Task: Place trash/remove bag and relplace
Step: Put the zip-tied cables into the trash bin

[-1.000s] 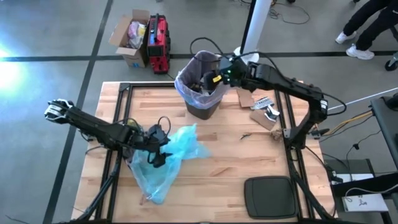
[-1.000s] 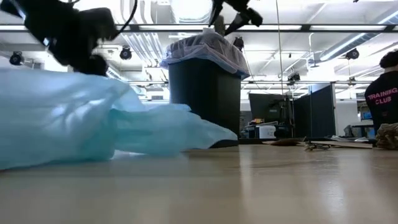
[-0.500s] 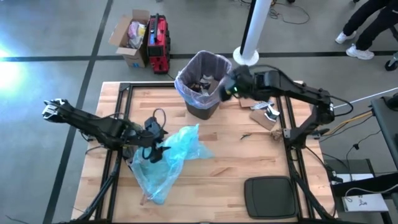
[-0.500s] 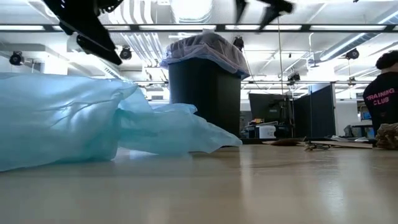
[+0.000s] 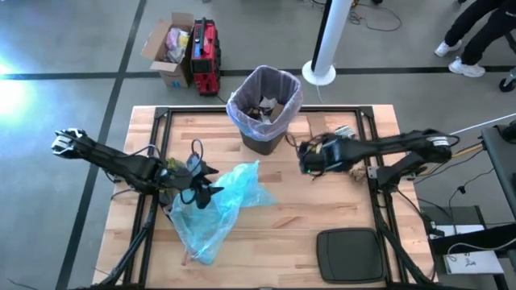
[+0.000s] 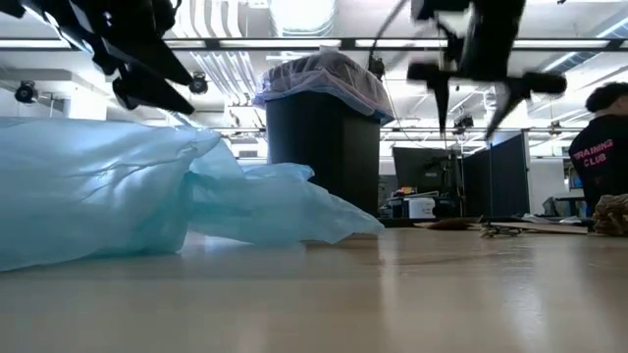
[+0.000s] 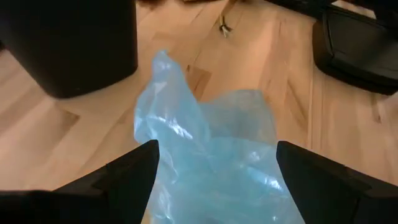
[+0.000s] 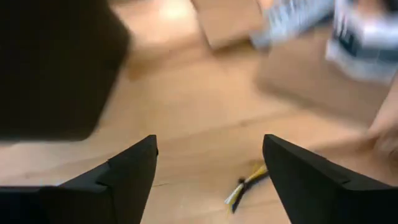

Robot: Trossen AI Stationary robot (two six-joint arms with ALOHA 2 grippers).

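- Evidently the bag (image 5: 242, 106), a thin translucent pink-lavender liner, sits in the dark bin (image 5: 262, 138) at the far middle of the tabletop (image 5: 290, 217), its mouth folded out over the rim; the low view shows the film puckered around the top edge (image 6: 324, 78).
- I judge it very light, limp and slippery, apt to stretch or tear under a hard pinch; the folded rim is the best hold, since the film is doubled there and stands off the bin wall. I cannot make out any drawstrings.
- Some trash (image 5: 264, 106) already lies inside it, a few brown and white scraps, so it would lift with a little sagging weight.
- More trash (image 5: 343, 138) lies on the tabletop to the right of the bin: brown cardboard and a printed white piece, light and fairly stiff, easiest taken by a raised edge. A small yellow-tipped scrap (image 8: 245, 186) lies nearer the middle.
- The right end effector (image 5: 310, 158) hangs above bare wood just inside that litter, fingers spread and holding nothing.
- The left end effector (image 5: 201, 184) hovers over a light blue plastic bag (image 5: 214, 213) sprawled on the left of the tabletop, released, jaws wide, clear of the film.
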